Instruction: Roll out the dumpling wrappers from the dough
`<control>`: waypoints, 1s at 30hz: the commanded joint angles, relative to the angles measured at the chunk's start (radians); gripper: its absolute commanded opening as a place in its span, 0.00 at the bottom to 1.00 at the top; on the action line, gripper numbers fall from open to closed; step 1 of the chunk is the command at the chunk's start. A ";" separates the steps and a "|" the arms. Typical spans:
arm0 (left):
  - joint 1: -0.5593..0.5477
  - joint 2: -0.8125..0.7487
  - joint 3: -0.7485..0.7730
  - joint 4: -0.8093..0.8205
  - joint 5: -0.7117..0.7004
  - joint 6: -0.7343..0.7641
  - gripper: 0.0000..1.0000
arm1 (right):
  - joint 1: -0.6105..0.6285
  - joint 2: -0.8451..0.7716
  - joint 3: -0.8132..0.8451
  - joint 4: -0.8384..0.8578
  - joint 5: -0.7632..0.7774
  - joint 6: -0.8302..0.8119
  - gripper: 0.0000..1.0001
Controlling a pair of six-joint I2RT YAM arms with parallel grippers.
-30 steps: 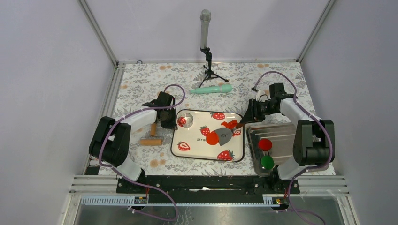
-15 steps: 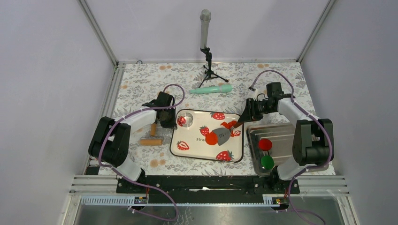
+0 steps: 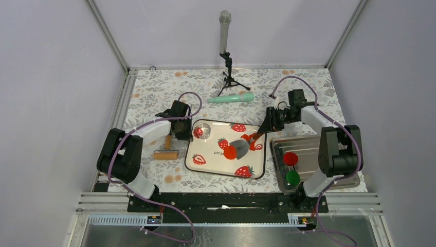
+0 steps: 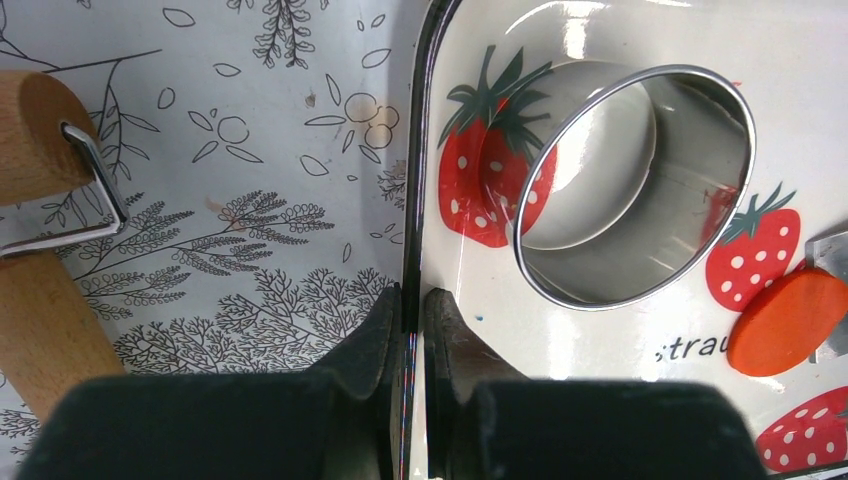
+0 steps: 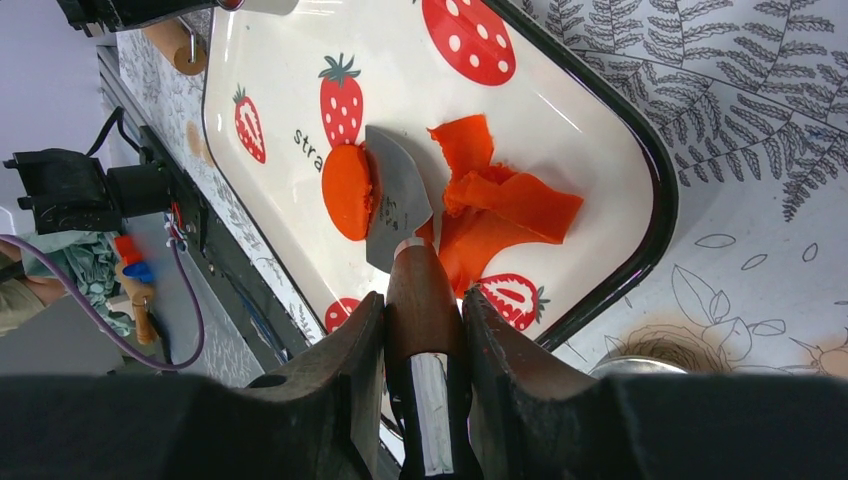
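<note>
One clean-edged dumpling wrapper is lying flat on the strawberry tray, touching the blade of the scraper, and one ragged scrap of dough is sitting just beside that blade on its other side. The right end effector is clamping the scraper's wooden handle between its fingers, while the left end effector is pinching the tray's rim, jaws nearly together. To my eye the blade is working at the wrapper's edge; coming in too steeply, it could be gouging or folding the soft disc, and a hard push could be dragging the tray out of the left pinch. Further out I am counting one ring cutter, one wooden roller, one teal roller, and one crimson disc and one green disc on one metal tray on the tabletop.
</note>
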 commanded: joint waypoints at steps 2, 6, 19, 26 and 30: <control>-0.002 -0.018 -0.023 0.008 -0.008 0.007 0.00 | 0.046 0.033 0.008 0.053 0.107 -0.025 0.00; -0.001 -0.022 -0.025 0.009 -0.007 0.007 0.00 | 0.052 0.026 0.010 0.048 0.106 -0.028 0.00; 0.001 -0.038 -0.031 0.016 -0.009 0.007 0.00 | 0.031 -0.095 0.068 -0.055 -0.010 0.001 0.00; 0.006 -0.033 -0.030 0.016 -0.006 0.007 0.00 | 0.027 -0.118 0.081 -0.063 -0.065 0.040 0.00; 0.008 -0.031 -0.030 0.014 -0.005 0.006 0.00 | 0.027 -0.128 0.090 -0.076 -0.078 0.043 0.00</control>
